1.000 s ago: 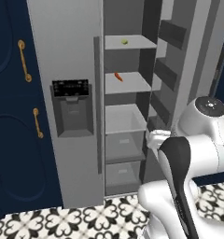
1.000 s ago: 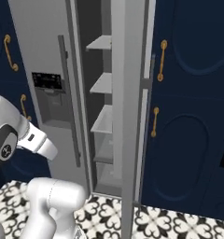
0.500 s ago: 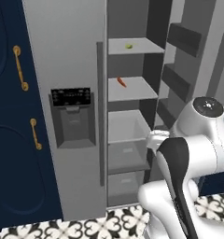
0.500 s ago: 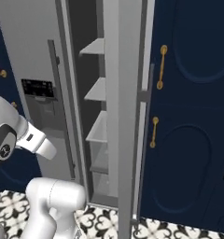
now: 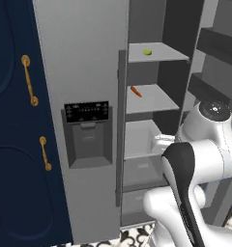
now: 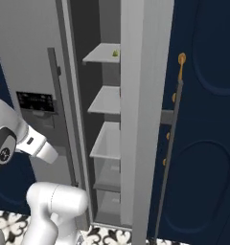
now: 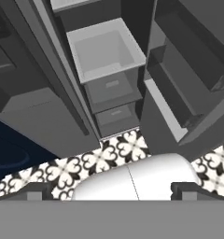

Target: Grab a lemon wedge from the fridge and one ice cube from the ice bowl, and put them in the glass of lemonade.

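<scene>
Navy cabinets [image 5: 11, 144] with gold handles [image 5: 29, 81] flank a tall grey steel fridge [image 5: 79, 58], and a black-and-white patterned floor [image 7: 109, 154] runs beneath it all. The fridge's right door [image 6: 141, 119] stands swung wide, seen edge-on in the right base view, with dark door bins [image 5: 219, 46] on its inner side. The left door is shut and carries a black dispenser panel [image 5: 87, 112] beside a dark vertical bar handle [image 5: 121, 120]. Inside the open compartment, the lemon wedge [image 5: 147, 51] sits on the top shelf [image 5: 156, 54], small and yellow-green, toward the middle of that shelf; from the right it shows again near the shelf's right end [image 6: 115, 53]. One shelf lower lies a thin orange carrot [image 5: 136, 91], apart from the wedge. Below that come a pale open tray [image 7: 104, 49] and two closed drawers [image 7: 111, 86] stacked under it. The white arm [image 5: 205, 154] is folded in front of the lower part of the fridge, well below the wedge. In the hand view the camera looks down past the tray and drawers to the floor, and the gripper [image 7: 112, 191] shows its two dark fingertips [image 7: 34, 192] far apart at the bottom edge, spread wide with nothing between them.
</scene>
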